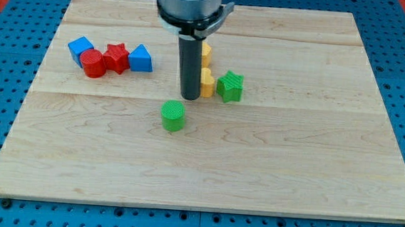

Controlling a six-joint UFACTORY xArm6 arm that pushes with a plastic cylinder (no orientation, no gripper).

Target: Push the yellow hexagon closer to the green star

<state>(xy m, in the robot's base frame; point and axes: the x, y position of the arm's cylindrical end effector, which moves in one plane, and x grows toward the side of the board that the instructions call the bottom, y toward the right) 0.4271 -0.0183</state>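
My tip (190, 96) rests on the board just left of a yellow block (207, 84), which is a small gap away from the green star (230, 86) on its right. A second yellow block (206, 54) lies just above, half hidden behind my rod. I cannot tell which of the two is the hexagon. A green cylinder (174, 116) stands just below and left of my tip.
At the view's upper left sits a cluster: a blue cube (80, 47), a red cylinder (92, 63), a red star (116, 57) and a blue triangular block (141, 58). The wooden board (291, 170) lies on a blue perforated table.
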